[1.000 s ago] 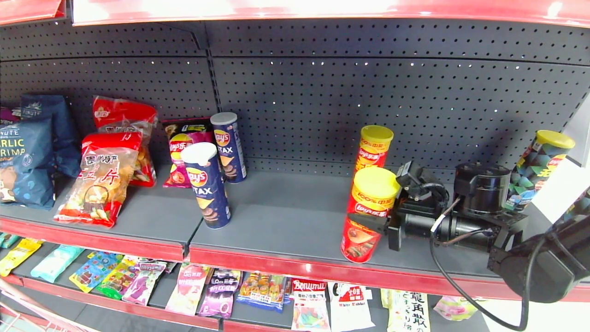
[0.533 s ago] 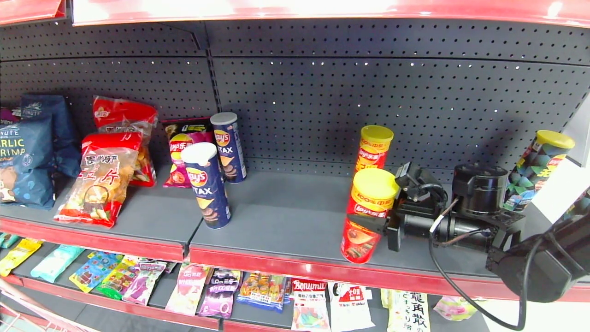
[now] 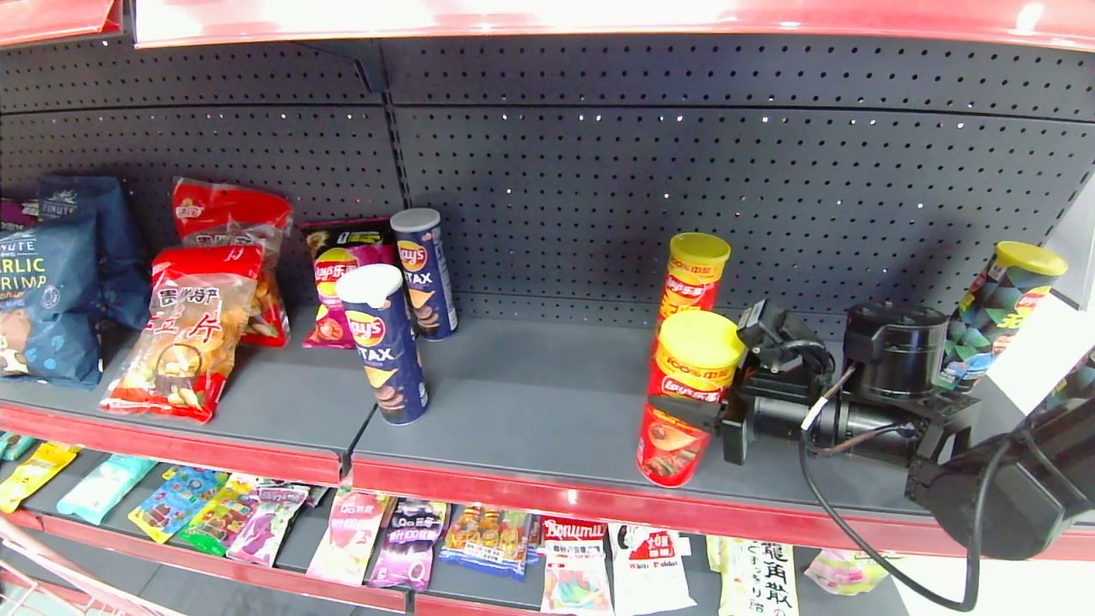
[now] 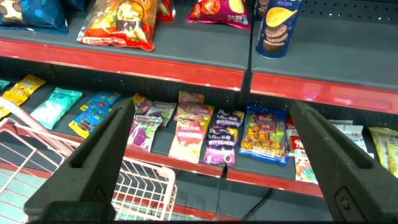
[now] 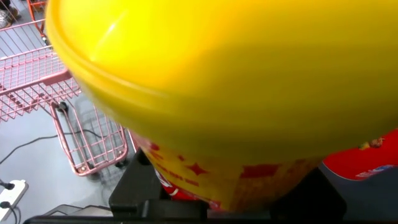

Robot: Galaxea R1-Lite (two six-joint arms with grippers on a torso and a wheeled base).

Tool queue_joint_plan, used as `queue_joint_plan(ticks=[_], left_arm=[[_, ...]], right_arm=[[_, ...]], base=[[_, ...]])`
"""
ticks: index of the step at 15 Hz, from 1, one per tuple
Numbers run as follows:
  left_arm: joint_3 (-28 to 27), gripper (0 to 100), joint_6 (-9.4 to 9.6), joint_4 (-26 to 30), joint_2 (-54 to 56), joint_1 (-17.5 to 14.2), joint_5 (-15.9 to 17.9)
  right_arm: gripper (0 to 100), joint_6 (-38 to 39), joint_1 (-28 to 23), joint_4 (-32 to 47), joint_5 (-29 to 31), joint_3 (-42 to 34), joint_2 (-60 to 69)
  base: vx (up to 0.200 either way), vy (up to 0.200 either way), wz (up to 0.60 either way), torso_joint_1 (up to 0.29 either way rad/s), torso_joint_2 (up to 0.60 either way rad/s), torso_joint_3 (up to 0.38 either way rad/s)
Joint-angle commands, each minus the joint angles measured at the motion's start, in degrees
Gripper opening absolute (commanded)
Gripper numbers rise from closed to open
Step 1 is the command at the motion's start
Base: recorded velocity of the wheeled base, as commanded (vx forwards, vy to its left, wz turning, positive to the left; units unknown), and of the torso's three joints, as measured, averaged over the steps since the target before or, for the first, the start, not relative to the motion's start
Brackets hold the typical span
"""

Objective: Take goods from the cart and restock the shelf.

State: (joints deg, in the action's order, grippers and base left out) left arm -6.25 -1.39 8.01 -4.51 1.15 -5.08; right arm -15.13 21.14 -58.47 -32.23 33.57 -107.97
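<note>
Lower right in the head view, the right gripper [image 3: 697, 409] is clasping a yellow-lidded red can [image 3: 691, 352] standing upright at the front of the shelf [image 3: 530, 402], apparently awaiting release. The left gripper [image 4: 214, 146] is hanging wide apart, holding nothing, above the cart [image 4: 146, 186].

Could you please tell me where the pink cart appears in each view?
Head view: cart, lower left corner.
Left wrist view: cart below the candy packets.
Right wrist view: cart behind the yellow-lidded can.
Shared landmark: candy packets, head and left wrist views.
</note>
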Motion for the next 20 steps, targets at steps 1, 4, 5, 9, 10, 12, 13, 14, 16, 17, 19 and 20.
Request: queue_joint_plan(ticks=[1,4,5,9,10,12,13,14,16,17,19,20], left_arm=[[0.0,100,-0.02,0.0,0.0,0.0,0.0],[0.0,100,-0.02,0.0,0.0,0.0,0.0],[0.0,100,-0.02,0.0,0.0,0.0,0.0],[0.0,100,-0.02,0.0,0.0,0.0,0.0],[0.0,100,-0.02,0.0,0.0,0.0,0.0],[0.0,100,-0.02,0.0,0.0,0.0,0.0],[0.0,100,-0.02,0.0,0.0,0.0,0.0],[0.0,100,-0.02,0.0,0.0,0.0,0.0],[0.0,100,-0.02,0.0,0.0,0.0,0.0],[0.0,100,-0.02,0.0,0.0,0.0,0.0],[0.0,100,-0.02,0.0,0.0,0.0,0.0],[0.0,100,-0.02,0.0,0.0,0.0,0.0]], right_arm=[[0,0.0,0.1,-0.1,0.0,0.1,-0.3],[0,0.0,0.1,-0.1,0.0,-0.1,-0.4],[0,0.1,0.1,-0.1,0.0,-0.2,-0.4],[0,0.1,0.1,-0.1,0.0,-0.4,-0.4],[0,0.1,0.1,-0.1,0.0,-0.4,-0.4],[0,0.2,0.1,-0.1,0.0,-0.4,-0.4],[0,0.2,0.2,-0.1,0.0,-0.4,-0.4],[0,0.2,0.2,-0.1,0.0,-0.4,-0.4],[0,0.2,0.2,-0.1,0.0,-0.5,-0.4],[0,0.1,0.2,-0.1,0.0,-0.6,-0.4],[0,0.2,0.2,-0.1,-0.1,-0.6,-0.4],[0,0.2,0.3,-0.1,-0.1,-0.7,-0.5]], base=[[0.000,0.000,0.00,0.000,0.00,0.000],[0.000,0.000,0.00,0.000,0.00,0.000],[0.000,0.000,0.00,0.000,0.00,0.000],[0.000,0.000,0.00,0.000,0.00,0.000],[0.000,0.000,0.00,0.000,0.00,0.000],[0.000,0.000,0.00,0.000,0.00,0.000],[0.000,0.000,0.00,0.000,0.00,0.000],[0.000,0.000,0.00,0.000,0.00,0.000],[0.000,0.000,0.00,0.000,0.00,0.000],[0.000,0.000,0.00,0.000,0.00,0.000],[0.000,0.000,0.00,0.000,0.00,0.000],[0.000,0.000,0.00,0.000,0.00,0.000]])
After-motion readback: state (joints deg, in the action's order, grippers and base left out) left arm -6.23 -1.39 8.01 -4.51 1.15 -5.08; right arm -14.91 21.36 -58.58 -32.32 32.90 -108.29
